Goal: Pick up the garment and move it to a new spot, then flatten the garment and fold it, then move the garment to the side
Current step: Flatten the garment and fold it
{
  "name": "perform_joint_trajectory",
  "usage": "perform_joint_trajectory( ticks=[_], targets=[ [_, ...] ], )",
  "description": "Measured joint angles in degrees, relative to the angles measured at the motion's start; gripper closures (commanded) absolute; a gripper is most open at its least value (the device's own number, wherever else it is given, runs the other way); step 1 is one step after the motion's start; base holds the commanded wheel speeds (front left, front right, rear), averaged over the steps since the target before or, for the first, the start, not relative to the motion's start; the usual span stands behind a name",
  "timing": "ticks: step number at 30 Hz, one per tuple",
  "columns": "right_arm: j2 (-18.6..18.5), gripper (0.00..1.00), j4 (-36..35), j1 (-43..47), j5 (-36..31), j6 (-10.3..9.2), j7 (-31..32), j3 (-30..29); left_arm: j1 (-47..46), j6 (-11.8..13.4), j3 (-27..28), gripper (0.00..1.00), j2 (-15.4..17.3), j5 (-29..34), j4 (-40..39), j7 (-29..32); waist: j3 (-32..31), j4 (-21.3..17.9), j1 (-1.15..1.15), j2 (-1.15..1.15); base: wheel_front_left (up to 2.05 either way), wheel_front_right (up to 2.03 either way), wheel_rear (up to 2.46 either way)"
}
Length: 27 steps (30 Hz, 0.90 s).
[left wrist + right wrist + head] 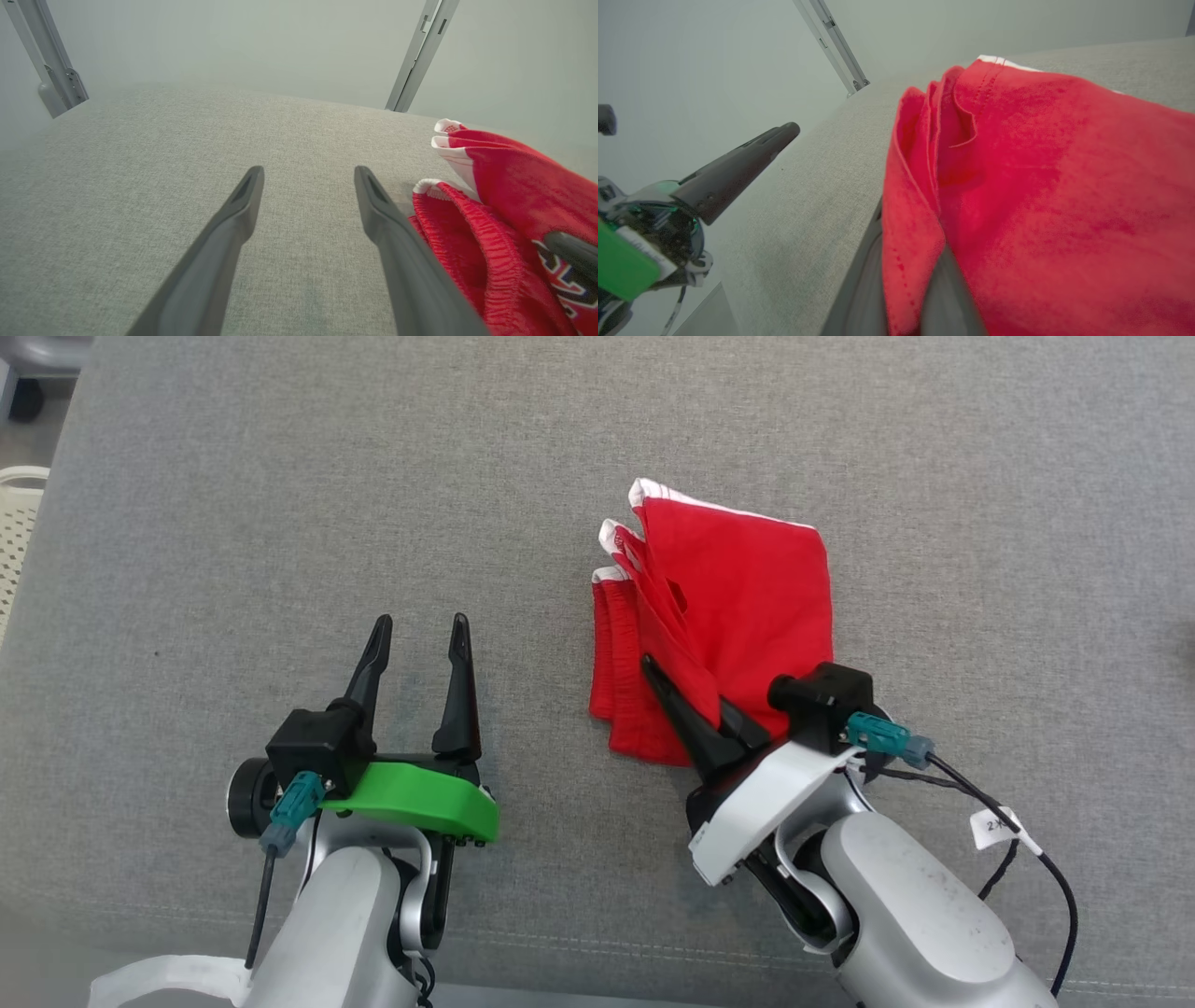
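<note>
The right gripper [691, 695], clamped shut on the near edge of the folded red shorts [747, 588] lying on the grey surface [280, 523], should slide them low and level, while the left gripper [421, 621] stands wide open and empty alongside.

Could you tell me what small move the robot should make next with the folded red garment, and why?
Probably raise the right tool a little and draw the garment sideways: it already lies folded on the grey surface, the right tool is shut on its near edge, and the left tool stands open beside it, holding nothing.
</note>
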Motion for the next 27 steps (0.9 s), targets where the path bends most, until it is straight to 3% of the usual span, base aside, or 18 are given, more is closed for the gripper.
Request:
perform_joint_trajectory(
  ticks=[3, 4, 5, 12, 17, 21, 27],
  targets=[
    [0.0, 1.0, 2.88, -1.13, 1.08, 0.0, 0.49, 2.19, 0.03, 0.1, -0.02, 0.0, -0.02, -0.1, 0.04, -0.25, 0.07, 0.67, 0.0, 0.0, 0.0, 0.0, 0.0],
    [0.05, 0.63, 3.42, -1.44, 1.43, 0.0, 0.44, 2.91, 0.04, 0.09, -0.07, 0.0, -0.03, -0.1, 0.11, -0.33, 0.12, 0.81, 0.0, 0.0, 0.0, 0.0, 0.0],
    [0.08, 0.0, 3.93, -1.72, 1.63, 0.0, 0.45, 3.71, 0.05, 0.1, -0.07, 0.0, -0.03, -0.11, 0.13, -0.34, 0.16, 0.87, 0.0, 0.0, 0.0, 0.0, 0.0],
    [-0.76, 0.0, 4.02, -2.41, 3.15, 0.0, -0.01, 11.6, 0.12, 0.25, -0.01, 0.0, -0.04, -0.11, 0.22, -0.4, 0.16, 0.53, 0.0, 0.0, 0.0, 0.0, 0.0],
    [-3.5, 0.0, 0.0, -2.28, 4.32, 0.01, -2.67, 15.49, 0.2, 0.58, 0.14, 0.0, 0.07, -0.11, 0.23, -0.41, -0.13, -0.19, 0.0, 0.0, 0.0, 0.0, 0.0],
    [-5.8, 0.0, -4.75, -0.44, 4.97, 0.0, -5.94, 10.49, 0.79, 1.03, 0.58, 0.0, 0.71, -0.1, 0.08, -0.44, -0.57, -1.29, 0.0, 0.0, 0.0, 0.0, 0.0],
    [-7.46, 0.0, -12.02, 4.19, 3.3, 0.0, -7.56, -3.12, 0.86, 1.77, 1.26, 0.0, 1.9, -0.1, -0.88, -0.37, -1.19, -3.38, 0.0, 0.0, 0.0, 0.0, 0.0]
  ],
)
